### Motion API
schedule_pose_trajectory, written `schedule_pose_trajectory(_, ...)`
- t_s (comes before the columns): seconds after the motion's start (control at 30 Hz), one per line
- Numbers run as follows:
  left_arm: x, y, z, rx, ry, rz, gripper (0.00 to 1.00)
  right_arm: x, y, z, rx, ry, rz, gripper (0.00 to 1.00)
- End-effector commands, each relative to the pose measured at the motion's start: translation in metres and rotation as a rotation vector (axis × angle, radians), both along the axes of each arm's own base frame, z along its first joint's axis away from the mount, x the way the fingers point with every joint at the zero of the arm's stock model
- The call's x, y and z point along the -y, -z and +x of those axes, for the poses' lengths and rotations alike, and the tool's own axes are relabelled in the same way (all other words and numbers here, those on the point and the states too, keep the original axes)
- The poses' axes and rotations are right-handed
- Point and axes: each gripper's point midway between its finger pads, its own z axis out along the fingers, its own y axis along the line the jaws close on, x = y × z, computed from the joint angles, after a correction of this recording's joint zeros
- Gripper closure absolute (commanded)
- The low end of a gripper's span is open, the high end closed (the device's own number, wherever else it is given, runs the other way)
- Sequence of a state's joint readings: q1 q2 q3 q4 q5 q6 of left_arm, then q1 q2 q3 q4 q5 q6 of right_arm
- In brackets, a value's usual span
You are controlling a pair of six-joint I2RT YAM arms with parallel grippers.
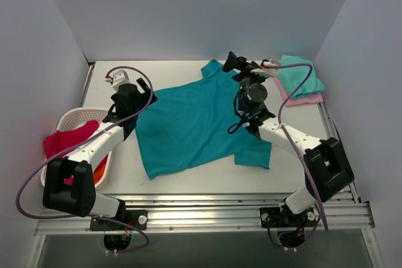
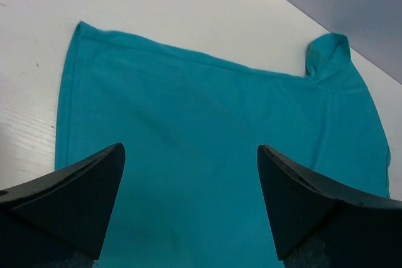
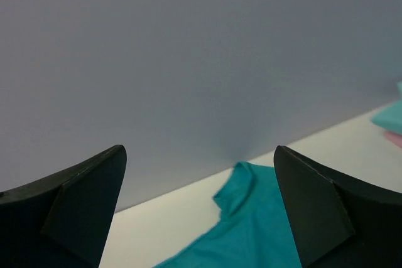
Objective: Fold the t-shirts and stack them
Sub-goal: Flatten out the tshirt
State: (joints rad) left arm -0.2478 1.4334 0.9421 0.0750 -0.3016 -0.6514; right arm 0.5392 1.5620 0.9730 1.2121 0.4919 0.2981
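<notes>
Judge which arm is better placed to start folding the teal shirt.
Left, probably: the left gripper, open, points down at the teal shirt; the right gripper, also open, faces the back wall.

In the left of the frame, a white lattice basket holding red cloth sits on a white table, with grey walls around.

Lab robot cell: blank grey walls, aluminium rail.
</notes>
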Motion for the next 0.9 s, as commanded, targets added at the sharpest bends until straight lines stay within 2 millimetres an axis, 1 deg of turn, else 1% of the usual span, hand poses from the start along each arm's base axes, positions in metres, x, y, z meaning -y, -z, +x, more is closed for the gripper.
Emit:
schedule_pose_trajectory(0.0, 0.022, -0.007, -0.02, 0.015, 0.046, -0.029, 0.04, 0.075, 0.095, -0.012, -0.39, 0.32, -0.04, 0.0)
schedule_pose_trajectory(0.03, 0.025, 0.002, -0.029, -0.008, 0.046, -0.025, 0.04, 0.089, 0.103, -0.021, -0.425, 0.346, -0.005, 0.0)
schedule_pose_trajectory(0.07, 0.03, 0.007, -0.034, -0.02, 0.057, -0.023, 0.04, 0.098, 0.115, -0.026, -0.464, 0.358, 0.019, 0.0)
schedule_pose_trajectory(0.1, 0.044, 0.011, -0.042, -0.031, 0.086, -0.023, 0.04, 0.106, 0.126, -0.035, -0.5, 0.358, 0.072, 0.0)
schedule_pose_trajectory(0.13, 0.047, 0.02, -0.051, -0.057, 0.091, -0.023, 0.04, 0.116, 0.143, -0.044, -0.539, 0.381, 0.075, 0.0)
schedule_pose_trajectory(0.17, 0.051, 0.025, -0.057, -0.07, 0.098, -0.023, 0.02, 0.121, 0.15, -0.051, -0.564, 0.402, 0.078, 0.0)
schedule_pose_trajectory(0.2, 0.063, 0.03, -0.065, -0.079, 0.127, -0.019, 0.02, 0.13, 0.16, -0.065, -0.607, 0.455, 0.083, 0.0)
schedule_pose_trajectory(0.23, 0.068, 0.041, -0.075, -0.102, 0.133, -0.023, 0.02, 0.132, 0.166, -0.072, -0.626, 0.476, 0.088, 0.0)
schedule_pose_trajectory(0.27, 0.07, 0.046, -0.081, -0.11, 0.135, -0.019, 0.01, 0.139, 0.175, -0.082, -0.651, 0.511, 0.086, 0.0)
schedule_pose_trajectory(0.3, 0.081, 0.052, -0.091, -0.12, 0.165, -0.017, 0.01, 0.146, 0.182, -0.095, -0.667, 0.551, 0.111, 0.0)
schedule_pose_trajectory(0.33, 0.086, 0.058, -0.098, -0.132, 0.167, -0.026, 0.0, 0.148, 0.188, -0.102, -0.681, 0.559, 0.124, 0.0)
schedule_pose_trajectory(0.37, 0.084, 0.075, -0.109, -0.172, 0.168, -0.006, 0.0, 0.155, 0.203, -0.116, -0.732, 0.584, 0.108, 0.0)
schedule_pose_trajectory(0.4, 0.085, 0.085, -0.119, -0.203, 0.174, 0.002, 0.0, 0.157, 0.208, -0.124, -0.748, 0.594, 0.123, 0.0)
schedule_pose_trajectory(0.43, 0.092, 0.091, -0.125, -0.212, 0.187, -0.009, 0.0, 0.155, 0.214, -0.127, -0.76, 0.587, 0.164, 0.0)
schedule_pose_trajectory(0.47, 0.088, 0.107, -0.135, -0.246, 0.19, 0.003, 0.0, 0.157, 0.224, -0.134, -0.786, 0.589, 0.162, 0.0)
schedule_pose_trajectory(0.5, 0.093, 0.109, -0.135, -0.236, 0.205, -0.015, 0.0, 0.155, 0.228, -0.135, -0.789, 0.577, 0.167, 0.0)
schedule_pose_trajectory(0.53, 0.095, 0.115, -0.137, -0.241, 0.208, -0.02, 0.0, 0.147, 0.236, -0.135, -0.823, 0.511, 0.137, 0.0)
schedule_pose_trajectory(0.57, 0.095, 0.12, -0.138, -0.252, 0.209, -0.021, 0.0, 0.141, 0.238, -0.13, -0.814, 0.47, 0.142, 0.0)
schedule_pose_trajectory(0.63, 0.094, 0.131, -0.141, -0.276, 0.206, -0.016, 0.0, 0.137, 0.242, -0.125, -0.805, 0.433, 0.15, 0.0)
schedule_pose_trajectory(0.67, 0.094, 0.132, -0.141, -0.281, 0.206, -0.016, 0.0, 0.139, 0.246, -0.128, -0.825, 0.451, 0.131, 0.0)
schedule_pose_trajectory(0.73, 0.095, 0.136, -0.145, -0.307, 0.211, -0.016, 0.0, 0.146, 0.246, -0.128, -0.841, 0.499, 0.12, 0.0)
schedule_pose_trajectory(0.77, 0.095, 0.136, -0.147, -0.315, 0.214, -0.021, 0.0, 0.156, 0.25, -0.137, -0.864, 0.566, 0.104, 0.0)
schedule_pose_trajectory(0.8, 0.095, 0.135, -0.152, -0.327, 0.22, -0.031, 0.0, 0.161, 0.258, -0.14, -0.888, 0.597, 0.1, 0.0)
schedule_pose_trajectory(0.83, 0.097, 0.134, -0.156, -0.332, 0.233, -0.04, 0.06, 0.163, 0.263, -0.142, -0.903, 0.613, 0.105, 0.0)
schedule_pose_trajectory(0.87, 0.098, 0.136, -0.166, -0.349, 0.245, -0.027, 0.06, 0.16, 0.274, -0.147, -0.941, 0.606, 0.126, 0.0)
